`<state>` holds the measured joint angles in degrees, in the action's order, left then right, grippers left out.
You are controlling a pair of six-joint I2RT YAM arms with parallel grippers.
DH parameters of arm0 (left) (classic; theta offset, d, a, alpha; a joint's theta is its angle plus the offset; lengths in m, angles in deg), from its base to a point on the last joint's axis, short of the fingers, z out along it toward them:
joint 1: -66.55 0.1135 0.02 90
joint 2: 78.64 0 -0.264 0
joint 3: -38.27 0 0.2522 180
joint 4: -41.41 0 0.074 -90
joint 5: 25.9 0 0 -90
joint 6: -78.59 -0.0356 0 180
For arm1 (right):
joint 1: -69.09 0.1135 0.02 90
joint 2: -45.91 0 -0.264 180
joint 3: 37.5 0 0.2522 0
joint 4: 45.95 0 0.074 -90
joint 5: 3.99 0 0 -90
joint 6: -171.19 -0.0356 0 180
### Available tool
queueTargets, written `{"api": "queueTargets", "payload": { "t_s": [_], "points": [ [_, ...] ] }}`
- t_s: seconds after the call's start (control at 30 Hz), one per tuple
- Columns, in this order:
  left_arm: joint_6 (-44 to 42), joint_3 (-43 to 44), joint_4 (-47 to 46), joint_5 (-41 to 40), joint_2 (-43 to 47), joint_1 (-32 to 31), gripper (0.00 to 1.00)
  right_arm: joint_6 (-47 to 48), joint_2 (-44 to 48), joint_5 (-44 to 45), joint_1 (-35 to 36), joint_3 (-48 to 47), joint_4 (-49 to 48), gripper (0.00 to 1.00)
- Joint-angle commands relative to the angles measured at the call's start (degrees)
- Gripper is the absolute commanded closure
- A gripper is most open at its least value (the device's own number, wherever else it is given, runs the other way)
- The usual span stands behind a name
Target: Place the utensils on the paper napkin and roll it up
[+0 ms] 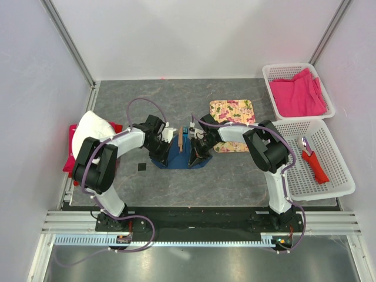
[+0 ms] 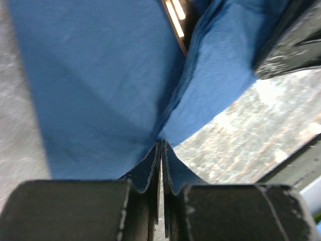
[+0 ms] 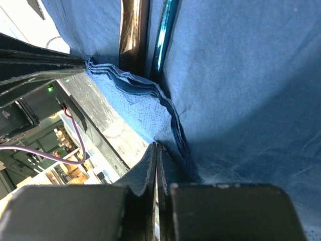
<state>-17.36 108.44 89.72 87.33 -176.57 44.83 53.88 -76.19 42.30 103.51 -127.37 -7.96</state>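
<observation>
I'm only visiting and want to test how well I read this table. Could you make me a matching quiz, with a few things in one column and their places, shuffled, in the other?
Things
1. crumpled pink cloth
2. red-handled tool with round metal head
3. floral-patterned rectangular mat
4. dark blue paper napkin

Places
A. pinched by both the left gripper and the right gripper
B. in the far white plastic basket
C. flat on the grey table, partly under the right arm
D. in the near white plastic basket

Pairs: 1-B, 2-D, 3-C, 4-A
</observation>
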Motion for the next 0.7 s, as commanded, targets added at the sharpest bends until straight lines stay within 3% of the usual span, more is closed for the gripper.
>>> {"api": "queueTargets", "payload": {
  "t_s": [0.0,0.27,0.43,0.47,0.67],
  "points": [
    [-5.02,1.96,3.51,-4.49,-0.07,0.27,0.92,2.87,-2.35,4.50,-0.57,-1.14,1.35,0.97],
    [-7.40,1.61,4.48,-2.23,1.51,0.88,0.91,4.72,-3.84,5.29,-0.49,-4.12,2.75,0.97],
    [-6.26,-0.41,-1.40,8.84,9.14,2.64,0.88,6.91,-3.41,5.12,-0.49,-5.36,4.24,0.96],
    [-5.48,-0.59,-2.19,13.29,9.60,2.73,0.86,7.27,-3.14,4.94,-0.49,-5.44,4.51,0.95],
    [5.40,0.28,-11.68,19.04,6.10,2.38,0.82,7.45,-1.91,4.06,-0.93,-5.71,4.95,0.94]
  ]
}}
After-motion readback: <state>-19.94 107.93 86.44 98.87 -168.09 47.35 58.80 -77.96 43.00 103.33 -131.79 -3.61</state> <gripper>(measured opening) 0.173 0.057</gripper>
